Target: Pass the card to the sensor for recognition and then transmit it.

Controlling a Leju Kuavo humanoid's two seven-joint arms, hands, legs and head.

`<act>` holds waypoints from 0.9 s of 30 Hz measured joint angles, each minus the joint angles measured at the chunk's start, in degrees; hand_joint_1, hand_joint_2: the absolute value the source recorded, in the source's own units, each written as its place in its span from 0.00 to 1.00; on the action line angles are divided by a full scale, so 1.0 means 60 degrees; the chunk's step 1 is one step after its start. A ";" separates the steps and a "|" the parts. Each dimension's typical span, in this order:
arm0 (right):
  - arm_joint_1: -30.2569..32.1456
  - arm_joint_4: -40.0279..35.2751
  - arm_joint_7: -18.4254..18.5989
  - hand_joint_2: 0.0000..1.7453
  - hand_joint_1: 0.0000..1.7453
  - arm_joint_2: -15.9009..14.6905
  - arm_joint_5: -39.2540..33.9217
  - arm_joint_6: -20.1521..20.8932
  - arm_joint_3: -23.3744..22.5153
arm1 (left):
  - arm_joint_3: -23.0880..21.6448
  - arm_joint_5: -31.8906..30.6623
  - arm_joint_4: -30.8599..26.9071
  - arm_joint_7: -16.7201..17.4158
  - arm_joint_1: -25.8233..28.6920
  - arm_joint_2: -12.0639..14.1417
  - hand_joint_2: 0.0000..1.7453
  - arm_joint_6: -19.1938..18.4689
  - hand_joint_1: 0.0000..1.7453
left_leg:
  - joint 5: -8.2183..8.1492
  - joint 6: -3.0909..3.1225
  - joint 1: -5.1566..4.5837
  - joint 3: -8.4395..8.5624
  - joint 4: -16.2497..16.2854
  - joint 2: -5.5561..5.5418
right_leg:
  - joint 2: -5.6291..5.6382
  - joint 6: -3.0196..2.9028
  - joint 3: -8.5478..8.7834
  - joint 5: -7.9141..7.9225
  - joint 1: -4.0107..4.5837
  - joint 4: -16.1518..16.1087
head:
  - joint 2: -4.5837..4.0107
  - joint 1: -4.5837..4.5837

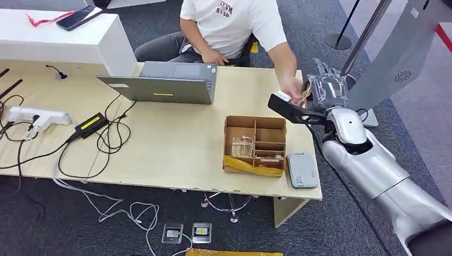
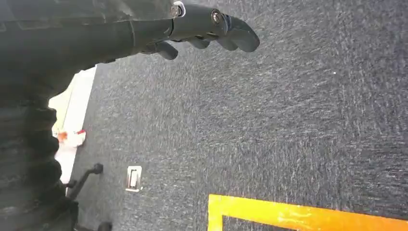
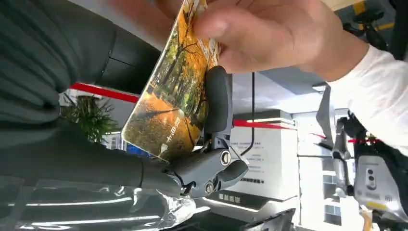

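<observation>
Cardboard box [image 1: 255,145] beside sensor [image 1: 302,170].

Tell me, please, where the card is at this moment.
The card is in the robot's right hand, raised off the table's far right corner; a person's hand grips its other end.

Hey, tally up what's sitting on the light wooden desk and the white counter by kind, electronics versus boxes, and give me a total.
Laptop: 1
Phone on the white counter: 1
Grey card sensor: 1
White power strip: 1
Black power adapter: 1
Cardboard compartment box: 1
Total: 6, all but the phone on the desk.
</observation>
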 joint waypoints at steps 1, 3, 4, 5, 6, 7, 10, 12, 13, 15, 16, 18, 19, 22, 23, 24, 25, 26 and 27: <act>-0.0033 0.0120 0.0014 1.00 1.00 0.0033 0.0011 0.0022 0.0044 | -0.0018 -0.0004 0.0000 0.0000 -0.0018 0.0000 1.00 -0.0004 0.00 | 0.0001 0.0000 0.0000 -0.0002 0.0000 -0.0004 | -0.0003 0.0000 0.0000 0.0000 0.0000 0.0000 | 0.0000 0.0004; -0.0109 0.0353 0.0022 1.00 1.00 0.0113 0.0022 0.0058 0.0156 | -0.0113 -0.0022 0.0000 0.0026 -0.0033 0.0004 1.00 -0.0033 0.00 | 0.0002 0.0000 -0.0001 -0.0003 0.0000 -0.0006 | -0.0004 0.0000 0.0000 0.0000 -0.0001 0.0000 | 0.0000 0.0000; -0.0149 0.0472 0.0043 1.00 1.00 0.0164 0.0018 0.0065 0.0240 | -0.0171 -0.0025 0.0000 0.0036 -0.0041 0.0007 1.00 -0.0040 0.00 | 0.0002 0.0000 -0.0001 -0.0002 0.0000 -0.0006 | -0.0003 0.0000 0.0000 0.0000 -0.0001 -0.0001 | 0.0000 0.0004; -0.0173 0.0572 0.0069 1.00 0.99 0.0178 0.0018 0.0058 0.0295 | -0.0189 -0.0022 0.0000 0.0047 -0.0047 0.0007 1.00 -0.0044 0.00 | 0.0002 0.0000 -0.0001 -0.0003 0.0000 -0.0006 | -0.0003 0.0000 0.0000 0.0000 -0.0001 -0.0002 | 0.0000 0.0004; -0.0184 0.0630 0.0069 1.00 0.94 0.0200 0.0014 0.0040 0.0338 | -0.0200 -0.0022 0.0000 0.0051 -0.0055 0.0007 1.00 -0.0040 0.00 | 0.0002 0.0000 -0.0001 -0.0006 0.0000 -0.0007 | -0.0005 0.0000 0.0000 0.0000 -0.0001 -0.0003 | 0.0000 0.0000; -0.0201 0.0696 0.0087 1.00 0.94 0.0204 0.0011 0.0018 0.0371 | -0.0215 -0.0018 0.0000 0.0051 -0.0055 0.0007 1.00 -0.0044 0.00 | 0.0002 0.0000 -0.0001 -0.0007 0.0000 -0.0007 | -0.0005 0.0000 0.0000 0.0000 -0.0001 -0.0006 | 0.0000 0.0007; -0.0292 0.1011 0.0098 1.00 0.00 0.0291 0.0004 -0.0080 0.0528 | -0.0262 0.0018 0.0000 0.0051 -0.0057 0.0007 1.00 -0.0033 0.00 | 0.0002 0.0000 -0.0001 -0.0006 0.0000 -0.0003 | -0.0001 0.0000 -0.0001 0.0000 -0.0001 -0.0006 | 0.0000 0.0000; -0.0318 0.1161 0.0098 1.00 0.00 0.0339 0.0007 -0.0160 0.0608 | -0.0313 0.0047 0.0000 0.0054 -0.0060 0.0007 1.00 -0.0025 0.00 | 0.0001 0.0000 0.0000 -0.0005 0.0000 -0.0002 | 0.0000 0.0000 -0.0002 0.0000 0.0000 -0.0006 | 0.0000 0.0000; -0.0319 0.1198 0.0102 1.00 0.00 0.0339 0.0007 -0.0197 0.0641 | -0.0321 0.0055 0.0000 0.0051 -0.0059 0.0007 1.00 -0.0025 0.00 | 0.0002 0.0000 0.0000 -0.0005 0.0000 -0.0002 | -0.0001 0.0000 -0.0002 0.0000 0.0000 -0.0006 | 0.0000 0.0004; -0.0324 0.1289 0.0113 1.00 0.00 0.0364 0.0007 -0.0252 0.0699 | -0.0346 0.0062 0.0000 0.0051 -0.0056 0.0007 1.00 -0.0018 0.00 | 0.0002 0.0000 0.0000 -0.0005 0.0000 -0.0003 | -0.0002 0.0000 -0.0001 0.0000 0.0000 -0.0006 | 0.0000 0.0004; -0.0329 0.1346 0.0124 1.00 0.00 0.0393 0.0007 -0.0309 0.0706 | -0.0383 0.0069 0.0000 0.0051 -0.0055 0.0007 1.00 -0.0015 0.00 | 0.0002 0.0000 0.0000 -0.0004 0.0000 -0.0002 | -0.0001 0.0000 -0.0002 0.0000 0.0000 -0.0006 | 0.0000 0.0004; -0.0348 0.1456 0.0124 1.00 0.00 0.0415 -0.0018 -0.0444 0.0750 | -0.0404 0.0080 0.0000 0.0051 -0.0055 0.0011 1.00 0.0004 0.00 | 0.0002 0.0000 0.0000 -0.0003 0.0000 -0.0002 | 0.0000 0.0000 -0.0002 0.0000 0.0000 -0.0006 | 0.0000 0.0004; -0.0348 0.1493 0.0113 1.00 0.00 0.0415 -0.0091 -0.0539 0.0772 | -0.0408 0.0084 0.0000 0.0051 -0.0055 0.0011 1.00 0.0007 0.00 | 0.0002 -0.0001 0.0000 -0.0002 0.0001 -0.0002 | 0.0000 0.0000 -0.0001 0.0000 0.0000 -0.0006 | 0.0000 0.0004; -0.0299 0.1537 -0.0068 1.00 0.00 0.0415 -0.0593 -0.1195 0.0754 | -0.0412 0.0117 0.0000 0.0051 -0.0052 0.0011 1.00 0.0029 0.00 | 0.0003 -0.0001 0.0000 0.0002 0.0001 0.0000 | 0.0002 0.0000 -0.0002 0.0000 0.0000 -0.0006 | 0.0000 0.0004; -0.0250 0.1540 -0.0156 1.00 0.00 0.0411 -0.0782 -0.1557 0.0721 | -0.0415 0.0142 0.0000 0.0051 -0.0050 0.0011 1.00 0.0036 0.00 | 0.0003 -0.0001 0.0000 0.0005 0.0002 0.0000 | 0.0004 0.0000 -0.0001 0.0000 0.0000 -0.0006 | 0.0000 0.0004; -0.0165 0.1518 -0.0237 1.00 0.00 0.0404 -0.0962 -0.1951 0.0655 | -0.0415 0.0182 0.0000 0.0051 -0.0043 0.0011 1.00 0.0051 0.00 | 0.0003 -0.0001 0.0000 0.0005 0.0002 0.0001 | 0.0005 0.0000 -0.0001 0.0000 0.0000 -0.0006 | 0.0000 0.0004; -0.0047 0.1423 -0.0281 1.00 0.00 0.0397 -0.1090 -0.2410 0.0593 | -0.0415 0.0219 0.0000 0.0051 -0.0033 0.0007 1.00 0.0062 0.00 | 0.0002 -0.0001 0.0000 0.0006 0.0002 0.0002 | 0.0006 0.0000 -0.0001 0.0000 0.0000 -0.0006 | 0.0000 0.0004; 0.0105 0.1285 -0.0335 1.00 0.00 0.0368 -0.1188 -0.2752 0.0513 | -0.0415 0.0273 0.0000 0.0051 -0.0015 0.0011 1.00 0.0073 0.00 | 0.0002 -0.0002 0.0000 0.0005 0.0002 0.0002 | 0.0006 0.0000 -0.0001 0.0000 0.0000 -0.0006 | 0.0000 0.0004; 0.0297 0.1011 -0.0361 1.00 0.00 0.0321 -0.1318 -0.3096 0.0401 | -0.0419 0.0317 0.0000 0.0047 0.0001 0.0011 1.00 0.0087 0.00 | 0.0002 -0.0002 0.0000 0.0005 0.0002 0.0002 | 0.0006 0.0000 -0.0001 0.0000 0.0001 -0.0006 | 0.0000 0.0004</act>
